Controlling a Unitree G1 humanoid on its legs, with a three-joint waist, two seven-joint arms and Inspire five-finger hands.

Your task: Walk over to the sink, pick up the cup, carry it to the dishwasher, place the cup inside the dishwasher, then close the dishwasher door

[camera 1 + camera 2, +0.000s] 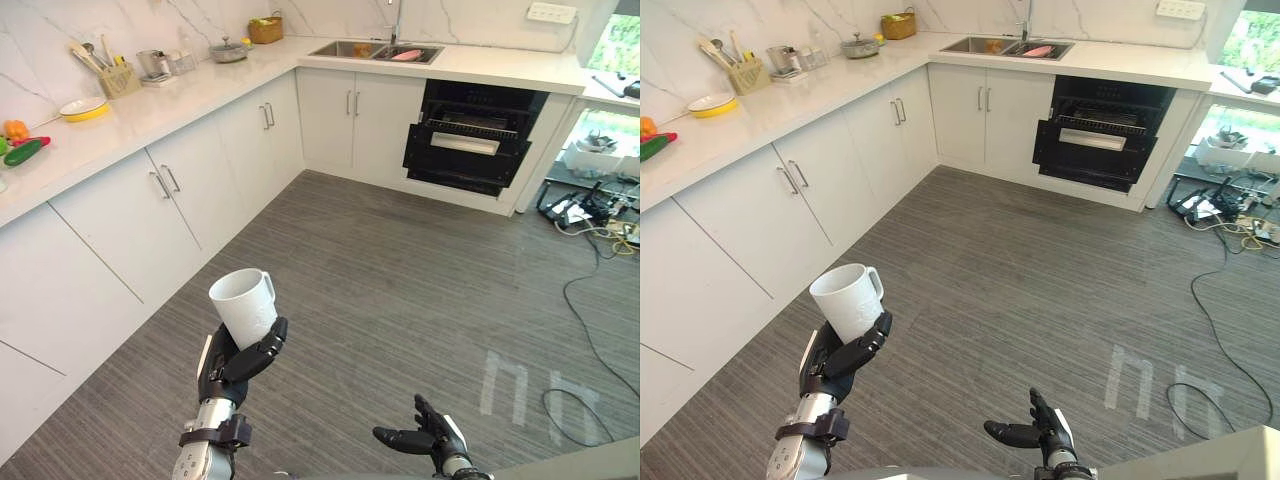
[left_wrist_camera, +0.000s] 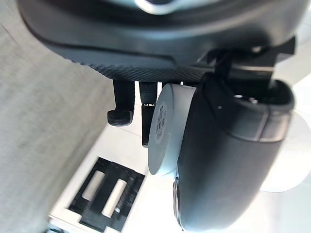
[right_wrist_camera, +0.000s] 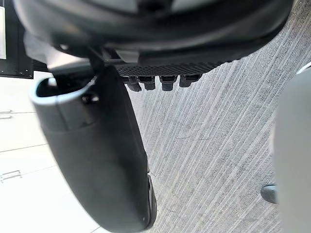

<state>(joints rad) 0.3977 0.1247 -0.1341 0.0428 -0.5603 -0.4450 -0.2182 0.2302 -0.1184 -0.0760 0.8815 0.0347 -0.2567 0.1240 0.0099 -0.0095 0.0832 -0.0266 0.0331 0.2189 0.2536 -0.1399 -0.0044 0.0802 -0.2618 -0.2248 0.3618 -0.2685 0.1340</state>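
Grasping a white cup (image 1: 243, 303) with the left hand (image 1: 235, 365), curling the dark fingers round the lower part of its matt, raised-patterned wall. Holding it in the air above the floor (image 1: 400, 270), a little tilted, mouth up, with the small loop handle on its right side. Showing, in the left wrist view, the flat round bottom of the cup with a paper label on it. Holding the right hand (image 1: 425, 437) low at the near edge, fingers loosely stretched, gripping nothing.

Looking across a grey floor of fine straight lines towards the far corner. Finding there the black dishwasher (image 1: 470, 140), a boxy opening under the plain white tabletop (image 1: 200, 95), with its door leaning open and a silver bar across it, well apart from the cup. Finding just beside it, on its left, the steel sink (image 1: 375, 50) set in the tabletop, with something pink lying in one basin.

Passing, along the left run of tabletop, a round yellow bowl (image 1: 83, 107), a holder of wooden utensils (image 1: 118, 78), a lidded metal pot (image 1: 228, 50) and a woven basket (image 1: 265, 30), above flat white cabinet doors (image 1: 130, 220) with thin metal handles. Noticing a heap of cables (image 1: 600, 215) lying on the floor to the right of the dishwasher.
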